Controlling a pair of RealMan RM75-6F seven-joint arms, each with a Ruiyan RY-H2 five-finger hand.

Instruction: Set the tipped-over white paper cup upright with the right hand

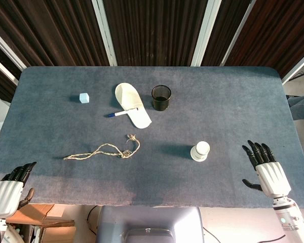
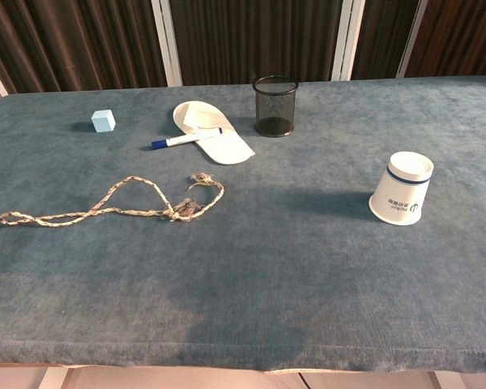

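Your right hand, empty with fingers spread, hovers lower right; the cup sits just left, seemingly mouth-down. Grip its wall gently, then turn it over.

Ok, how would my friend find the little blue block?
Start at the blue table and look to its far left part. The little block sits alone there, left of the white slipper with the marker. It is the only pale blue cube.
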